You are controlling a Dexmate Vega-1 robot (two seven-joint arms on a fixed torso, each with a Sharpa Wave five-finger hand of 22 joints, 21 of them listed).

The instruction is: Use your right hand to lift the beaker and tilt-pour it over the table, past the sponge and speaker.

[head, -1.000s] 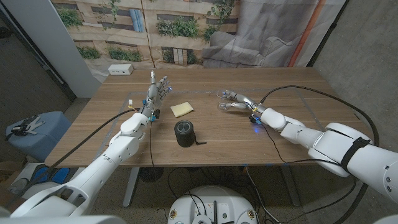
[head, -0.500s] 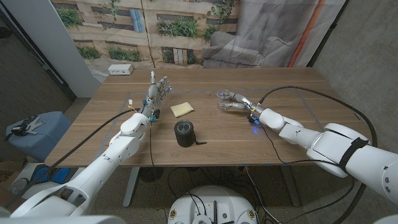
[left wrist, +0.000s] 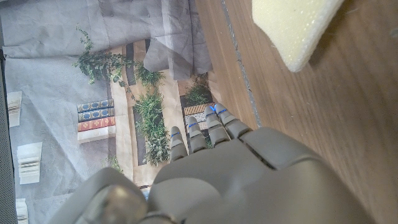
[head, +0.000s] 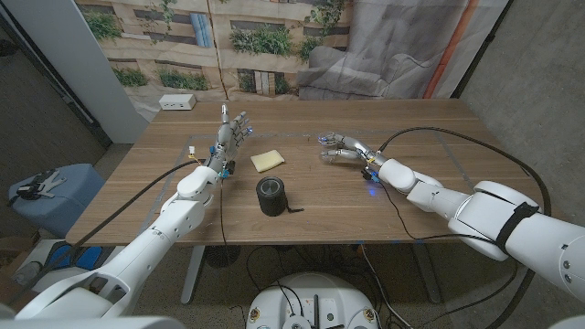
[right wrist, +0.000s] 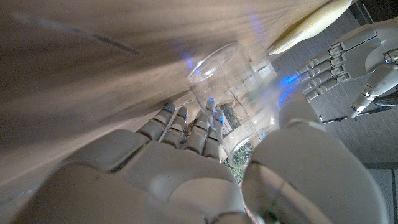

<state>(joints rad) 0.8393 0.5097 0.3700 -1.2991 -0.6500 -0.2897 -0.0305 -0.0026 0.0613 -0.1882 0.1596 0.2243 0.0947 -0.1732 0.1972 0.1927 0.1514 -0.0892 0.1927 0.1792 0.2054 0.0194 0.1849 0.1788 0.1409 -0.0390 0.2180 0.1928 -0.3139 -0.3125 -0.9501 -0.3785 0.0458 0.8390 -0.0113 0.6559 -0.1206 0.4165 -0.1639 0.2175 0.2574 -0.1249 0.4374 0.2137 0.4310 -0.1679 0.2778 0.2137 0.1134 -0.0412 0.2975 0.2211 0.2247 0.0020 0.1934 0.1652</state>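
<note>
My right hand (head: 349, 149) is around, but not yet gripping, a clear glass beaker (head: 328, 152) standing on the table, right of centre, upright with the mouth pointing up. The right wrist view has the beaker (right wrist: 229, 94) between the fingers (right wrist: 186, 127) and the thumb. A yellow sponge (head: 268, 161) lies left of it, and a black cylindrical speaker (head: 271, 196) stands nearer the front edge. My left hand (head: 234, 133) stands upright left of the sponge, fingers apart, holding nothing. The sponge (left wrist: 292, 25) also appears beyond my left hand (left wrist: 236, 180) in the left wrist view.
A white box (head: 176, 102) sits at the table's far left corner. Black cables (head: 439, 132) run over the right side of the wooden table (head: 430, 114), and another cable (head: 219, 73) hangs down behind my left hand. A printed backdrop stands behind the table.
My right hand has shifted slightly left and away around the beaker, which has stayed in place. The left hand, sponge and speaker have not moved.
</note>
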